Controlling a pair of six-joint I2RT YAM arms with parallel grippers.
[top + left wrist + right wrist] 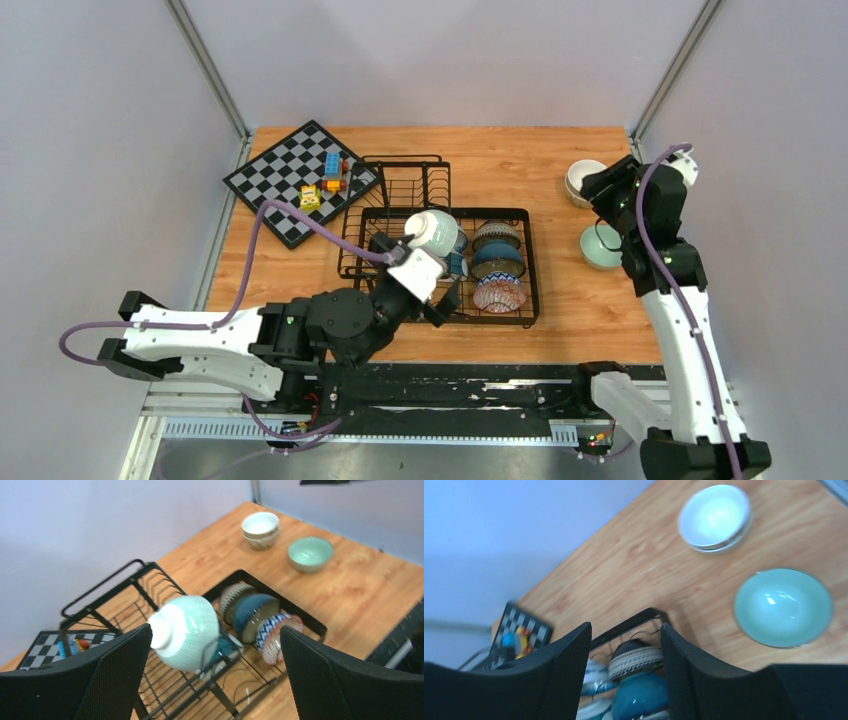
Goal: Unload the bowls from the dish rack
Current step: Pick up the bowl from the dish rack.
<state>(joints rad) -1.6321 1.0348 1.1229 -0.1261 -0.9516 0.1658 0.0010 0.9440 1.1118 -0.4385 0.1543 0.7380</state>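
The black wire dish rack (534, 268) stands mid-table. A ribbed mint-and-white bowl (186, 631) lies tilted on its divider wires over a teal bowl (228, 648). My left gripper (216, 629) is open wide and empty, above it, and the bowl's foot appears close to the left finger (115, 670); whether they touch is unclear. Three more bowls stand on edge in the rack: grey-banded (496, 235), dark teal (497, 260), red-and-blue patterned (499, 293). My right gripper (625, 626) hangs open and empty above the far right, near stacked white bowls (581, 182) and a mint bowl (599, 246) on the table.
A black-and-white chessboard (290, 185) with small colourful toy blocks (330, 174) lies at the far left, touching the rack's taller back section (405, 175). Grey walls enclose the table on three sides.
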